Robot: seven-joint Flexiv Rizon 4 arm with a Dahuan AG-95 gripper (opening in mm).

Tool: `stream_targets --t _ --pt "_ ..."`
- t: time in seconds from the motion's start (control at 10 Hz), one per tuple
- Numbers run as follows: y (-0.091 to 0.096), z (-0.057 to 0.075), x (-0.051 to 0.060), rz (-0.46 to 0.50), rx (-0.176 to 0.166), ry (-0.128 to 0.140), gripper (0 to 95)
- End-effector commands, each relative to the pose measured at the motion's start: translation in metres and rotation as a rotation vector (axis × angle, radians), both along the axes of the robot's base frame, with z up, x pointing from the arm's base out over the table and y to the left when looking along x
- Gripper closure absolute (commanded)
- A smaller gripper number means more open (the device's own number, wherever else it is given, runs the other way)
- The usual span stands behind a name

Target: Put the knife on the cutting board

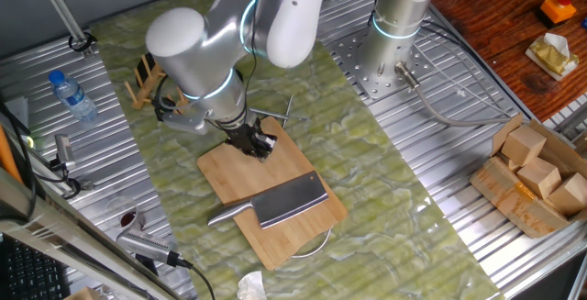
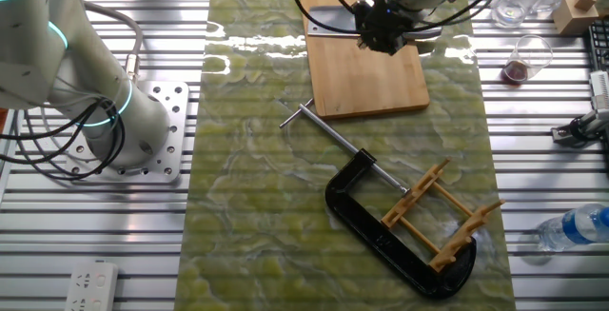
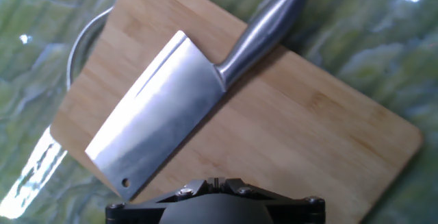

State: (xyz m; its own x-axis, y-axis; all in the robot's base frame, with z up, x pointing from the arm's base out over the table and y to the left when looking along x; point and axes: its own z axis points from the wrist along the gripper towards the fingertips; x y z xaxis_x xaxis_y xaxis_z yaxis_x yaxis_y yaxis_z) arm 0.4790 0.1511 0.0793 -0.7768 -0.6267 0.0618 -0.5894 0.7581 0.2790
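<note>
1. Now, knife (image 1: 275, 204): all-metal cleaver, lying flat on the board (image 1: 234, 167) near its front end. The blade rests wholly on the wood; the handle runs out past the board's edge over the worktop (image 1: 385, 181). In the hand view the knife (image 3: 171, 107) shows a broad polished blade with a small hole near one corner.
2. Handling, by my judgement: solid steel, so heavy for its size and quite stiff; the polished faces look slippery. The weight likely sits forward in the blade, so it would tend to droop if held far back.
3. Where to hold: the rounded handle, close to where it meets the blade. The blade lies too flat and too wide to pinch across.
4. Gripper (image 1: 254, 144): poised above the back half of the board, apart from the knife. Nothing is in it. How wide the jaws stand I cannot tell; the hand view shows only the black base of the hand.
5. Board (image 3: 308, 135): plain bamboo, flat on the green mat (image 1: 367, 199).
6. Task state: the knife appears already set down on the board.
</note>
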Motion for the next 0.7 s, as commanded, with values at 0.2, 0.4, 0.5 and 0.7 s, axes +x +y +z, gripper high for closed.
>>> stream_targets --t 0.2,0.4,0.5,0.7 --pt "-0.022 0.007 0.003 -0.111 -0.046 0.015 95.0" --pt "-0.032 0.012 0.0 -0.169 -0.071 0.019 95.0" --pt "-0.039 0.016 -0.003 -0.21 -0.076 -0.012 95.0" --pt "-0.047 0.019 -0.012 -0.253 -0.103 -0.021 95.0"
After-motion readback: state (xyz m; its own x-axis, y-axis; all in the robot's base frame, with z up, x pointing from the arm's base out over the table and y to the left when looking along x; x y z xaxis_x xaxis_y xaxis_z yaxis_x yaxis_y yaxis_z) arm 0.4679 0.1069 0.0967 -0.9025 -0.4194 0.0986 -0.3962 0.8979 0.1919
